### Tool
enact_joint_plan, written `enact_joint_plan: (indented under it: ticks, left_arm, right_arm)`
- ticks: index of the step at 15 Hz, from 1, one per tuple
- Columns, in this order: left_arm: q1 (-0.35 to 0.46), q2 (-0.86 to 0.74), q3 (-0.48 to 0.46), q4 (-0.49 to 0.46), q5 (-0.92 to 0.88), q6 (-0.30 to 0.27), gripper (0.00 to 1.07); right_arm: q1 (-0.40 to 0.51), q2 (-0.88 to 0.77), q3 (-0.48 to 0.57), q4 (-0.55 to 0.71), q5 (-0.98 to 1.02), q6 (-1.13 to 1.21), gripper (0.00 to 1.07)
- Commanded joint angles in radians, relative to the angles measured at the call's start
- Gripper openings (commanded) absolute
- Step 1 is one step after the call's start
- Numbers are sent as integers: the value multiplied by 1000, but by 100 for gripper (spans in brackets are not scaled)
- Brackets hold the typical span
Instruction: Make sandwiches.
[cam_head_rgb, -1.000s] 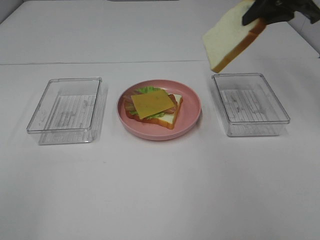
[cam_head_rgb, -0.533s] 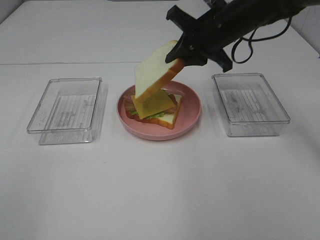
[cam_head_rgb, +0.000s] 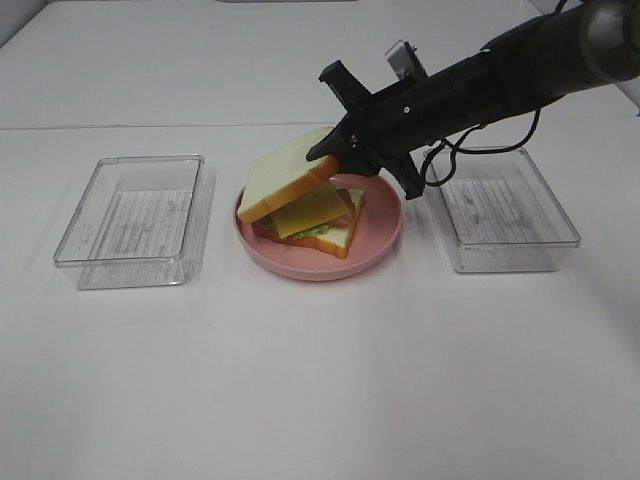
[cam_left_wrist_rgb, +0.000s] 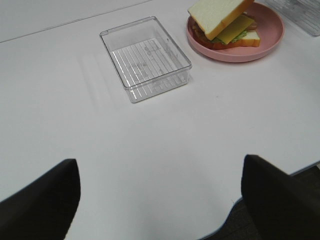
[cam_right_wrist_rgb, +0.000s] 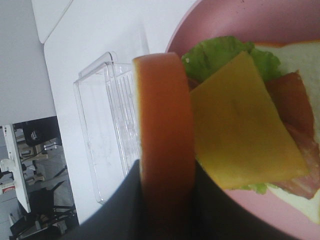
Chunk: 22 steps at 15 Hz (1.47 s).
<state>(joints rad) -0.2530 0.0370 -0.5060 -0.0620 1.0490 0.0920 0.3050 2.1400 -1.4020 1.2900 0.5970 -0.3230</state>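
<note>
Gripping the top bread slice (cam_head_rgb: 285, 178) by its crusted edge, the right gripper (cam_head_rgb: 345, 150) holds it tilted over the open stack, its lower edge dipping toward the far side from the gripper. Directly below lies the yellow cheese (cam_head_rgb: 312, 208), on reddish bacon (cam_right_wrist_rgb: 295, 125) and ruffled lettuce (cam_right_wrist_rgb: 220, 56), all on the bottom bread slice (cam_head_rgb: 335, 235) within the pink plate (cam_head_rgb: 378, 235). Whether the upper slice already touches the cheese cannot be told. Just behind the gripper, under the arm, stands a clear plastic box (cam_head_rgb: 505, 210) with a ribbed floor; a dark cable hangs over its near corner. Beyond the plate, on the opposite side, sits a second clear box (cam_head_rgb: 135, 215), also ribbed. Both rest on the white tabletop (cam_head_rgb: 320, 380). No readable writing shows on anything. The left gripper (cam_left_wrist_rgb: 160, 195) hangs well apart from the plate, its fingers spread wide with nothing between them.
</note>
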Motion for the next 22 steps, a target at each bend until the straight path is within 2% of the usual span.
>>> enact_joint_plan:
  ticks: [1,4,5,6,7,9,10,15,16,18,20,21,22]
  left_arm:
    - [-2,-5,5,-3,-9,-7,83]
    - [-2,-5,5,-3,-9,-7,83]
    - [-2,-5,5,-3,-9,-7,83]
    - [-2,-5,5,-3,-9,-7,83]
    - [-2,-5,5,-3,-9,-7,83]
    - [-2,-5,5,-3,-9,-7,83]
    - [-2,-5,5,-3,-9,-7,83]
    - [-2,-5,5,-3,-9,-7,83]
    - [-2,-5,5,-3,-9,-7,83]
    - [-2,-5,5,-3,-9,-7,83]
    - [-2,-5,5,-3,-9,-7,83]
    - [-2,-5,5,-3,-9,-7,83]
    - [-2,-5,5,-3,-9,-7,83]
  right_arm:
    - [1,24,4,44,8,-24,0]
    - [1,35,4,26,5,-6,0]
    - [1,33,4,12,5,-6,5]
    - [1,29,4,0,7,-6,17]
    - [1,29,4,-8,16,-5,34]
    - [1,29,4,-27,44,-5,77]
    - [1,20,4,-73,54,-6,88]
    - [0,-86,4,-385,110,14,88]
    - [0,-102,4,-413,122,24,88]
    - [0,-187,4,-627,205,106,88]
    - [0,-250,4,-755,270,160,88]
    - [0,-308,4,-858,336,219,88]
    - [0,-331,7,-887,362,237,88]
